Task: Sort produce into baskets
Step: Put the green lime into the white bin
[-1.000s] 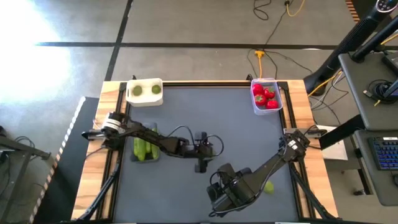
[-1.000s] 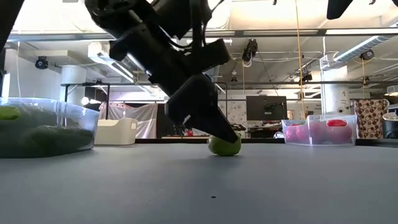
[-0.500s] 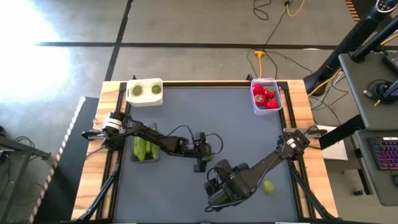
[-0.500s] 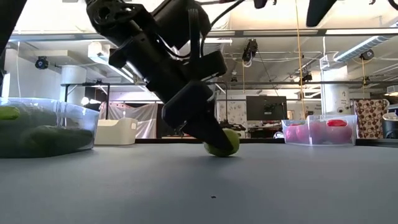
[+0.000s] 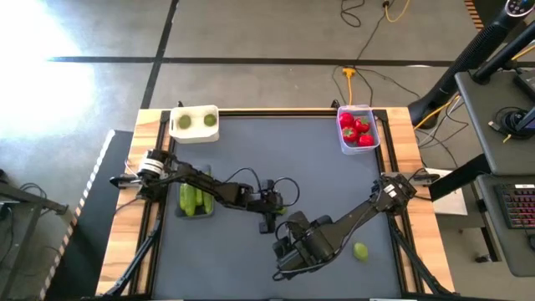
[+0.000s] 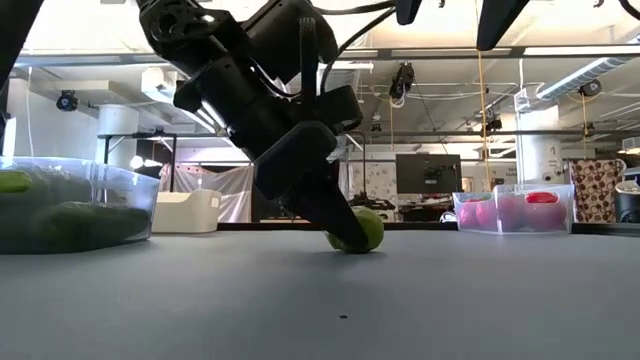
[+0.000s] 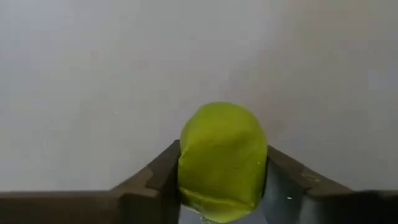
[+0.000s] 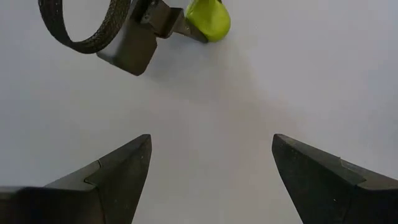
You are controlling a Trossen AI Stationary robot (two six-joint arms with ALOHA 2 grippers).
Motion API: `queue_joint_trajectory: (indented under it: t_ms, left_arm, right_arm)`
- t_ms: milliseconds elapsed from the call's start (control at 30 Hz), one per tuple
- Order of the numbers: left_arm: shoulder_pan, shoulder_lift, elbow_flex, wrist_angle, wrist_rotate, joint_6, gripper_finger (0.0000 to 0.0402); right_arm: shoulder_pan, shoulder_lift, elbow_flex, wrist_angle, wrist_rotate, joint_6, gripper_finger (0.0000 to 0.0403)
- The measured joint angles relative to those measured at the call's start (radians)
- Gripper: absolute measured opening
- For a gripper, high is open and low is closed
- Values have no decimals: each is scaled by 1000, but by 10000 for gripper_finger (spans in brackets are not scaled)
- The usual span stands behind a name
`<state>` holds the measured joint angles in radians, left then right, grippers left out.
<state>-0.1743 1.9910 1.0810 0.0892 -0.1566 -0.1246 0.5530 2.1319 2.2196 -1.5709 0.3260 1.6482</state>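
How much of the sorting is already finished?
Mostly done: red pieces fill the clear tub, two balls sit in the white tub, pods in their tray. The left gripper pinches a yellow-green ball; another ball lies loose.

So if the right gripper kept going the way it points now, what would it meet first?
Probably the left gripper, shut on a yellow-green ball, ahead of the open right gripper. Only bare table shows between; depth is unclear.
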Motion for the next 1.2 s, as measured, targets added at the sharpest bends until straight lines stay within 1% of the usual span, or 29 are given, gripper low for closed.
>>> queue_joint_trajectory:
  t_ms: [33, 133, 200, 267, 367, 467, 567, 633, 700, 867, 1000, 1033, 1100, 1200]
  left_arm:
    - [0, -5, -4, -1, 2, 0, 136]
    - [7, -40, -12, -32, 4, 3, 134]
    - [21, -89, -12, -95, -1, 20, 134]
    - [42, -146, -12, -175, -36, 36, 142]
    - [80, -241, -16, -314, -138, 47, 150]
    - [121, -349, -40, -416, -308, 71, 145]
    - [174, -458, -115, -479, -469, 82, 140]
    - [224, -539, -180, -489, -532, 79, 140]
    - [290, -620, -249, -491, -563, 71, 142]
    - [513, -787, -385, -486, -593, -40, 143]
    - [699, -858, -436, -449, -589, -95, 143]
    - [746, -865, -442, -429, -568, -95, 143]
    - [832, -863, -450, -399, -492, -97, 143]
    - [937, -818, -455, -360, -372, -99, 143]
  right_arm:
    - [-3, 0, 0, 0, 0, -10, 325]
    - [-16, 0, 0, 0, 15, -35, 325]
    - [-26, 0, 0, 0, 43, -58, 325]
    - [-40, -1, 0, 0, 66, -96, 325]
    - [-70, -2, 0, 0, 77, -154, 325]
    - [-102, -2, 0, 2, 93, -211, 325]
    - [-128, -2, 0, 8, 97, -255, 325]
    - [-137, -2, 0, 9, 97, -274, 325]
    - [-140, -2, 0, 11, 97, -286, 325]
    - [-141, -2, 0, 11, 123, -300, 325]
    - [-143, -2, 0, 10, 147, -301, 325]
    - [-144, -2, -1, 11, 147, -303, 325]
    - [-145, -2, -1, 11, 147, -303, 325]
    - [-146, -2, -1, 13, 147, -298, 325]
